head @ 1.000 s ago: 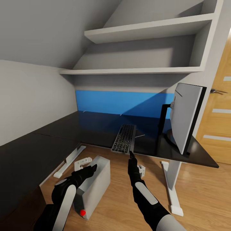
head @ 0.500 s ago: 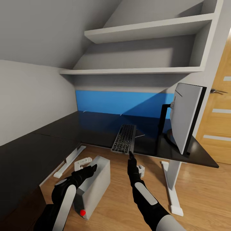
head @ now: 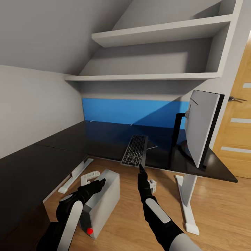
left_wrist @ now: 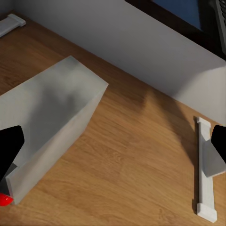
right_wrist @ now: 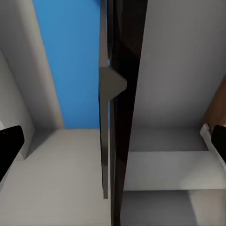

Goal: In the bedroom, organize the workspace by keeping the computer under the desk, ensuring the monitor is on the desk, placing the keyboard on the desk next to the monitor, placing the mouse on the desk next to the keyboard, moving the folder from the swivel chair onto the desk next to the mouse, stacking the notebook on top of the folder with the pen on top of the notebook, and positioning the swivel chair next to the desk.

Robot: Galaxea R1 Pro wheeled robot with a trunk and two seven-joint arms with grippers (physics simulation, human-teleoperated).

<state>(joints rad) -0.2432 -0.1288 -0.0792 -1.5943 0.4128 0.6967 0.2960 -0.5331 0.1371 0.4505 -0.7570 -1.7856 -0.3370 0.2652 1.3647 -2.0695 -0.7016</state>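
The glossy black desk (head: pixel 104 137) with its blue back panel spans the head view. The keyboard (head: pixel 135 150) lies on it with its near end over the front edge. To the right the monitor (head: pixel 202 127) stands on the desk, turned so its grey back shows. The grey computer (head: pixel 104 195) sits on the floor in front of the desk, its red light toward me. My right gripper (head: pixel 141 168) is open just below the keyboard's near end; its wrist view looks along the desk edge (right_wrist: pixel 125 94). My left gripper (head: pixel 101 182) is open above the computer (left_wrist: pixel 52 117).
White shelves (head: pixel 157 33) hang above the desk and a wooden door (head: pixel 237 139) is at the right. White desk legs with flat feet (head: pixel 188 205) (head: pixel 75 176) stand on the wood floor. A black side surface (head: pixel 28 174) runs along my left.
My right gripper has drifted slightly left and back from the keyboard's end. Everything else holds still.
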